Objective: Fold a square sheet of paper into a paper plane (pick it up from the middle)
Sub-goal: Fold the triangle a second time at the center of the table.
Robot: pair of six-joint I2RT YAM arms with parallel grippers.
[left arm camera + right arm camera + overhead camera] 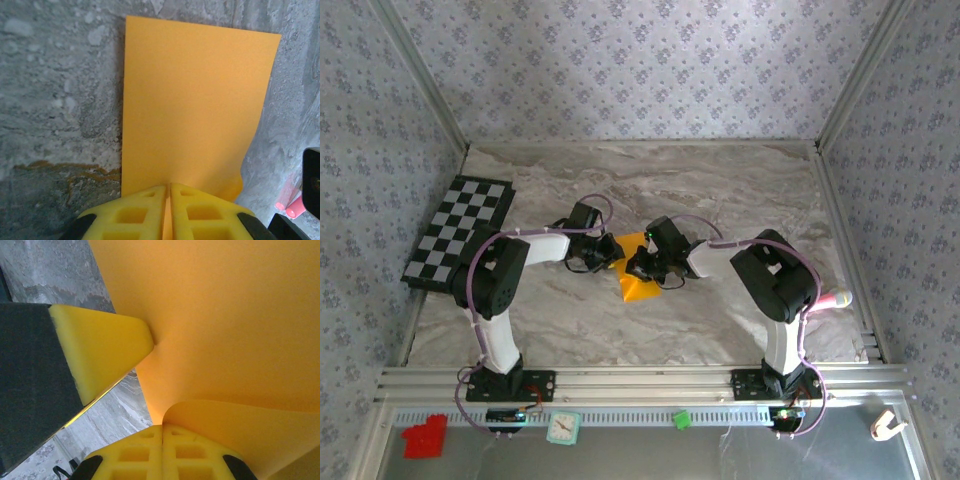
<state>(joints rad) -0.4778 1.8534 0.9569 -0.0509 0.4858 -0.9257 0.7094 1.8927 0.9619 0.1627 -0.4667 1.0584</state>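
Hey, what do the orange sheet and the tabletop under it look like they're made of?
Orange sheet: thin matte paper, apparently; it curls softly in the right wrist view and shows no gloss. Tabletop: grey veined marble look, likely stone or a printed laminate; cannot tell which.

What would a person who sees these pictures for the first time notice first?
The bright orange paper in the middle of the grey marbled table draws the eye first. The left gripper and the right gripper meet there, each shut on the paper's edge. A black-and-white checkered mat lies at the table's left side.
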